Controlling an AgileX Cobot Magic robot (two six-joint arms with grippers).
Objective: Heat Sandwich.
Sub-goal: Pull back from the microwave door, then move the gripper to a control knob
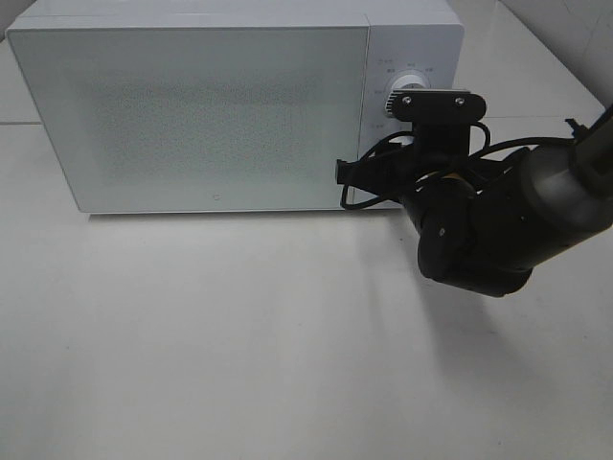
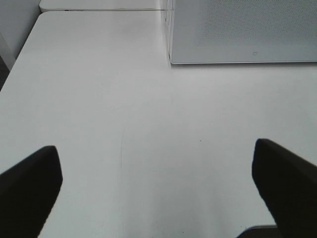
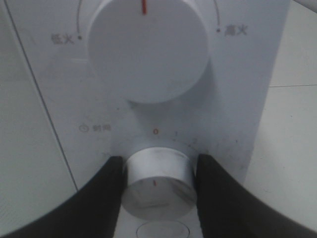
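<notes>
Pinching the small round silver knob [image 3: 157, 191] on the white boxy microwave oven [image 1: 414, 38], black R gripper [image 3: 158, 168] touches both its sides. Black L gripper [image 2: 158, 186] hangs spread wide over white tabletop [image 2: 124, 99]. Oven's frosted door [image 1: 192, 105] shut; can't tell where sandwich is.

A white tabletop [image 1: 239, 364] is spreading out in front of the white microwave [image 1: 192, 105], catching soft, even light, with a faint grey shadow [image 1: 239, 217] lying along the microwave's base. Behind the microwave a second white surface [image 2: 99, 4] is butting against the tabletop at a thin seam. Past its control-panel side, a pale surface [image 1: 536, 67] is showing thin joint lines.
</notes>
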